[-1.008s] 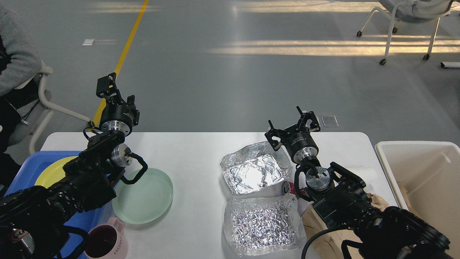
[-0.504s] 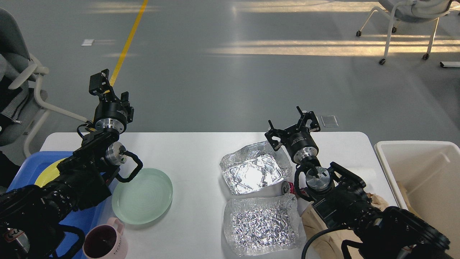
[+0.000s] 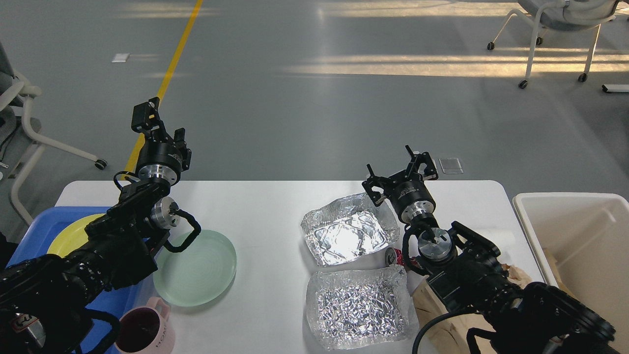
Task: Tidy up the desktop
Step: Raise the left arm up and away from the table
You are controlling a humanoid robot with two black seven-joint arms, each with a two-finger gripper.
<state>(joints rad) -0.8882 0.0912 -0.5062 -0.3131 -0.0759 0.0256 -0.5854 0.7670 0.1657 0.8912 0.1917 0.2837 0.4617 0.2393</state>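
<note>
Left tool [image 3: 153, 122] up in the upper left of the frame, raised beyond the tabletop's far edge, seen against the grey floor; its fingers run together in one dark mass, so I cannot tell whether it is clenched or released. Nothing visible in it. Right tool [image 3: 400, 176] right of centre, fingers spread wide, released and empty, hovering at the far corner of the upper foil tray [image 3: 348, 229]. Just below that tray, toward the bottom of the frame, sits the crumpled foil tray [image 3: 360, 306]. Between them a red can [image 3: 394, 256] peeks out, mostly hidden by the right arm. Brown paper [image 3: 435, 314] lower right, largely covered by the same arm. The white tabletop [image 3: 268, 211] fills the middle. Left of centre, a pale green plate [image 3: 199, 269], its left edge under the left arm. Lower left: pink mug [image 3: 147, 329], cut by the frame bottom; blue tray [image 3: 42, 221] with a yellow plate [image 3: 73, 233], both half-hidden. Off-white bin [image 3: 565, 201] at the right edge, cut off.
</note>
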